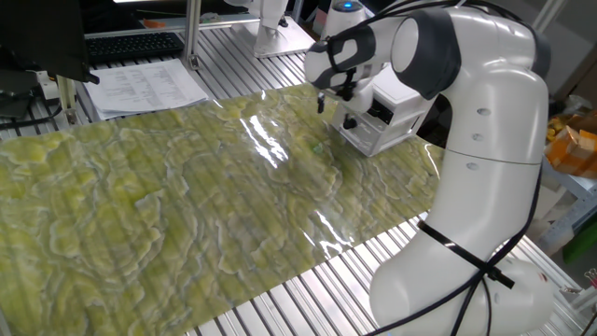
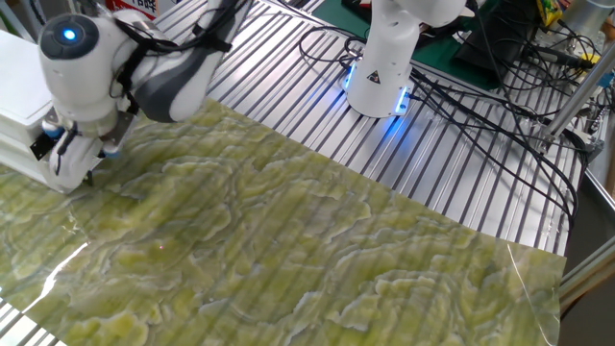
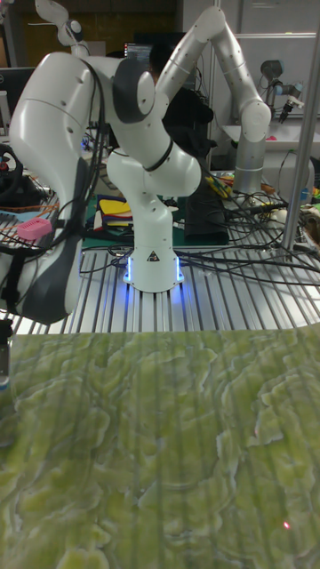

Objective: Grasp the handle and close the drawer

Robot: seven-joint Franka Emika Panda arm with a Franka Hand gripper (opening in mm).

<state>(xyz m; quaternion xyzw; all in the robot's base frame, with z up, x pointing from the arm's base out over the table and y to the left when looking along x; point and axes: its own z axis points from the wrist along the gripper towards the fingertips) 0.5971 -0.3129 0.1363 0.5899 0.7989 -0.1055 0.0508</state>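
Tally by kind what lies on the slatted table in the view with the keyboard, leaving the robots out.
White cabinet: 1
Green mat: 1
Black keyboard: 1
Stack of printed papers: 1
Total: 4

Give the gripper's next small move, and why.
Probably ease the gripper away from the handle. The gripper hangs off to one side, holding nothing.
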